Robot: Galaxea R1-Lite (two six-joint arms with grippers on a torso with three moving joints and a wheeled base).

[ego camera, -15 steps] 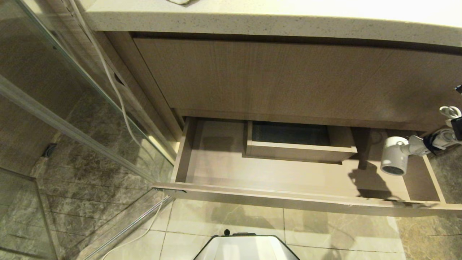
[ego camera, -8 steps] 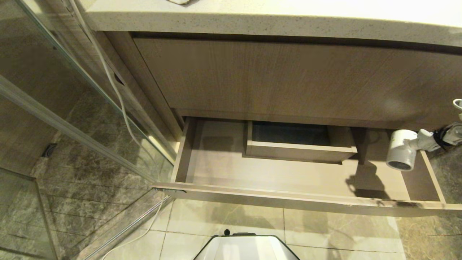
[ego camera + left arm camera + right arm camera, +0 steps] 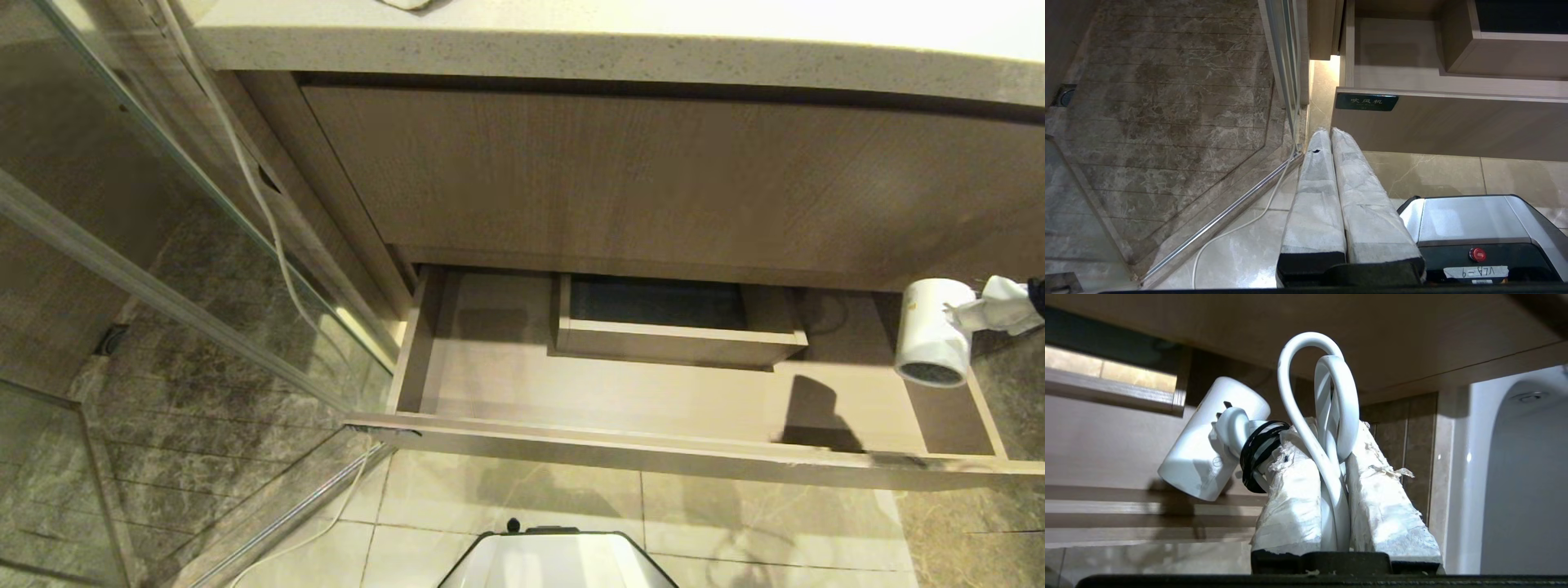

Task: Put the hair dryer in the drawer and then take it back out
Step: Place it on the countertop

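The right gripper (image 3: 1327, 465) is seen clamped on the handle and looped cord of the hair dryer (image 3: 932, 331), which is held in the air above the right end of the open drawer (image 3: 620, 449), its barrel tipped downward and clear of the drawer floor. A boxed notch (image 3: 678, 327) is set against the drawer's back edge. The left gripper (image 3: 1331, 139) is held beside the robot base (image 3: 1478, 228), fingers pressed together on nothing, near the drawer's labelled left corner, over the tiled floor (image 3: 735, 523).
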